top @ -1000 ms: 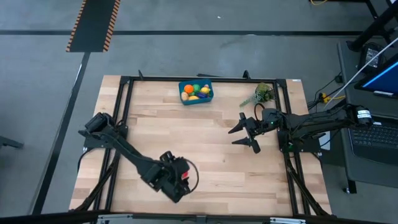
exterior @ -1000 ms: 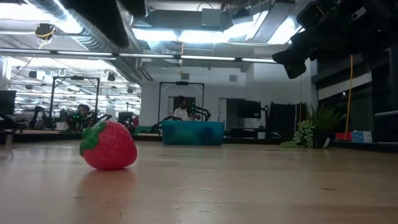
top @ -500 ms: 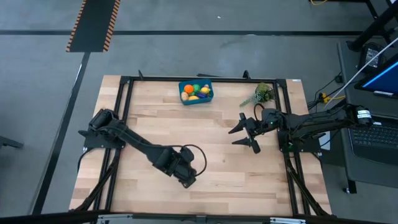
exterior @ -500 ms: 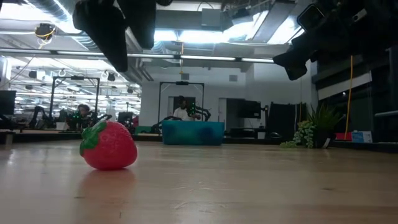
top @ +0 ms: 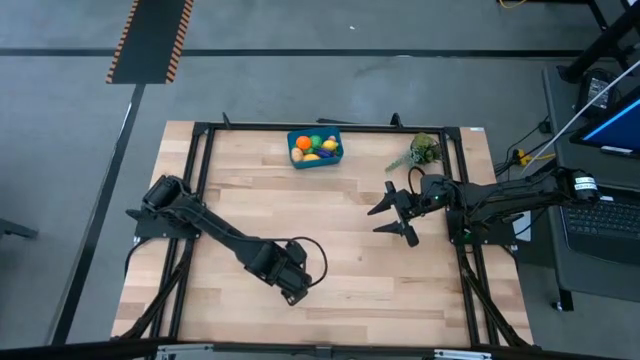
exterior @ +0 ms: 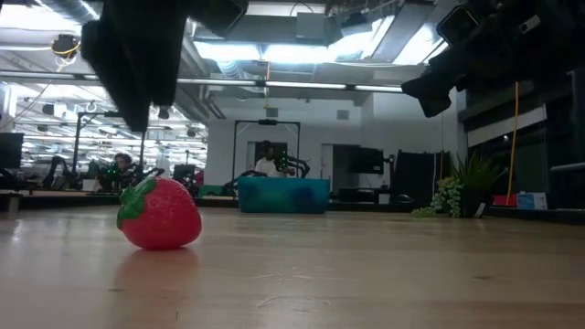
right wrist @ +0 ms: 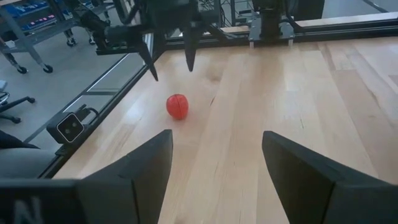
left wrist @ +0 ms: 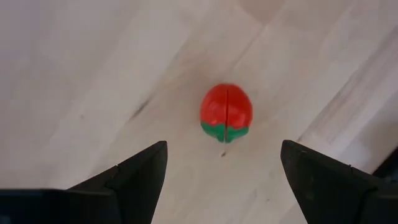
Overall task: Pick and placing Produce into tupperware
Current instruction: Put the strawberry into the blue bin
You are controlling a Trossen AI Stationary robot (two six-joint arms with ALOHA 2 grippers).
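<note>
One strawberry [left wrist: 227, 112] on table, apparently just below spread left end effector [left wrist: 224, 171]

high: overhead, whole table [top: 340, 250] | low: tabletop level, facing room | left wrist: close above strawberry [left wrist: 226, 112] | right wrist: farther off, shares strawberry, table

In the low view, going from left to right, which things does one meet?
Left gripper hanging above → strawberry on the table → blue tupperware far back → plant sprig, with the right gripper above it.
</note>
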